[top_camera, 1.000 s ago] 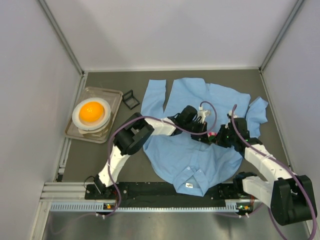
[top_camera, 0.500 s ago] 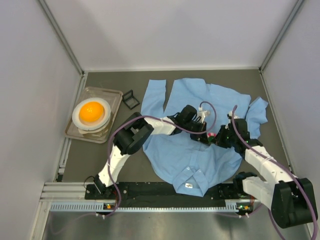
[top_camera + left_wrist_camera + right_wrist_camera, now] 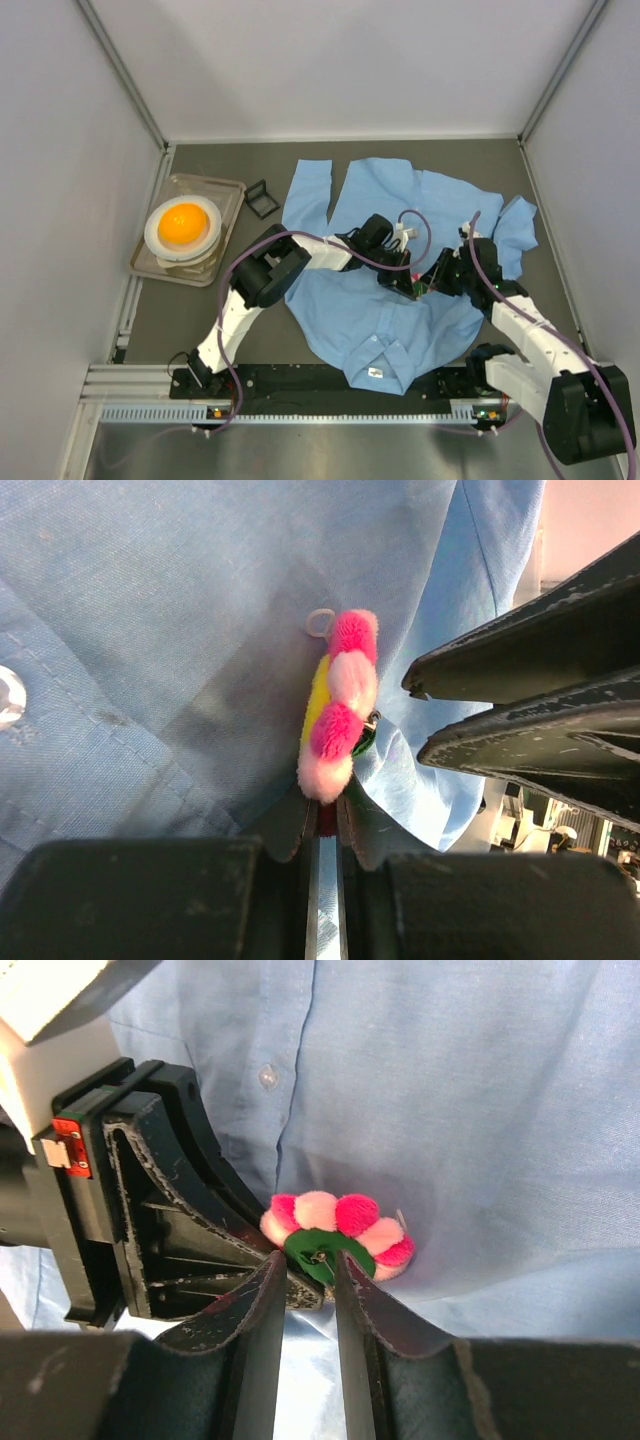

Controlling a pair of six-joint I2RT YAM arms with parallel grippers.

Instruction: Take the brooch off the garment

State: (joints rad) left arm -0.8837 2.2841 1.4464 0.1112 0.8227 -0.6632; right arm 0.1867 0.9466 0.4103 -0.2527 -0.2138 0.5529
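The garment [image 3: 365,310] is a light blue shirt spread on the table, collar toward me. The brooch [image 3: 340,1222] shows pink petals and a green back with its pin clasp; in the left wrist view the brooch [image 3: 338,715] is edge-on, with a yellow centre. My left gripper [image 3: 322,805] is shut on the brooch's lower edge. My right gripper [image 3: 310,1258] stands open, fingertips either side of the green back, with a fold of shirt [image 3: 480,1090] below it. In the top view both grippers meet mid-shirt, left gripper [image 3: 405,283] and right gripper [image 3: 430,284].
A clear tray [image 3: 232,195] at the left holds a white bowl [image 3: 183,228] with an orange thing in it. A small black clip-like object [image 3: 262,198] lies between the tray and the shirt. Grey walls close in the table on three sides.
My right gripper's jaws have gone from shut to apart. My left gripper has shifted slightly toward the near edge, and the shirt has bunched a little with it.
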